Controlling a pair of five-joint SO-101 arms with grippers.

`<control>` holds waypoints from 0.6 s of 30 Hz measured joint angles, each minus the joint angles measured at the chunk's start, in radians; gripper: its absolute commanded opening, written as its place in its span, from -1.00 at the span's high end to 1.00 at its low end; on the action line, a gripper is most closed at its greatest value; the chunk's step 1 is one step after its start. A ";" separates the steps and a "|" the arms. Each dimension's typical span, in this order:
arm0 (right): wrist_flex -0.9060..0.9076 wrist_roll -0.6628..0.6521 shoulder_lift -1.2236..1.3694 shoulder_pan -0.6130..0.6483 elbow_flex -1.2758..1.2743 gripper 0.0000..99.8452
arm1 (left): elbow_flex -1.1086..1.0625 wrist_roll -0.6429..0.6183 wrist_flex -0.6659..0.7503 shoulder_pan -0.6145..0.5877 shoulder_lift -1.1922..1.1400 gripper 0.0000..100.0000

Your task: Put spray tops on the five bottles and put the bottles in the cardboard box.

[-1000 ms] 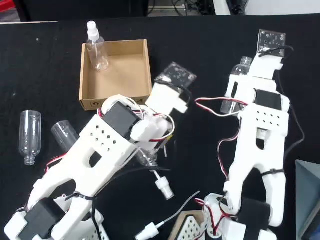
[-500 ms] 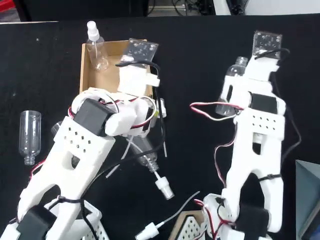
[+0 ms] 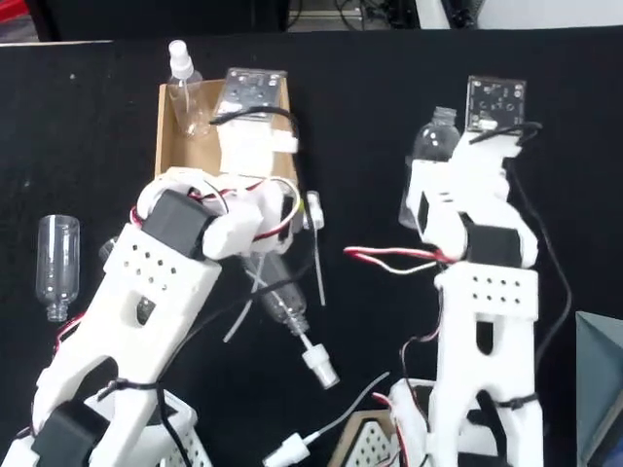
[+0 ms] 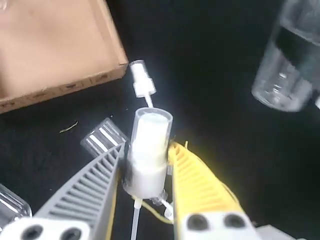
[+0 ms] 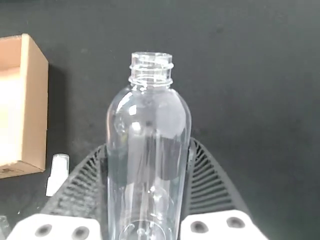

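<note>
Left arm (image 3: 146, 282) swung over to the cardboard box (image 3: 190, 156) at eleven o'clock, left fingers (image 4: 195, 170) clenched on a spray top (image 4: 148, 145), right fingers (image 5: 210, 185) grasping an open bottle (image 5: 148, 140) at one o'clock

A capped bottle (image 3: 185, 97) stood in the box's (image 3: 162, 146) far-left corner. A bottle (image 3: 56, 265) lay left of the box, a second bottle (image 3: 282, 300) before it, a top (image 3: 313, 209) just right.

A grey-blue object (image 3: 604, 389) sits at the black table's (image 3: 97, 117) edge
</note>
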State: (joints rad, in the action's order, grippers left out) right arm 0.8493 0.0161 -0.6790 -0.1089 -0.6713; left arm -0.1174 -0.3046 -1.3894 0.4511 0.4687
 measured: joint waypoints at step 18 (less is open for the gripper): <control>-0.130 0.000 -0.233 0.081 -0.192 0.98 | -0.074 -0.110 0.114 -0.095 0.018 0.94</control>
State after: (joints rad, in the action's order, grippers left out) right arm 0.7188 0.0161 -0.9122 -0.0276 -0.8631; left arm -0.1910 -0.4150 -1.2758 0.3560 0.4872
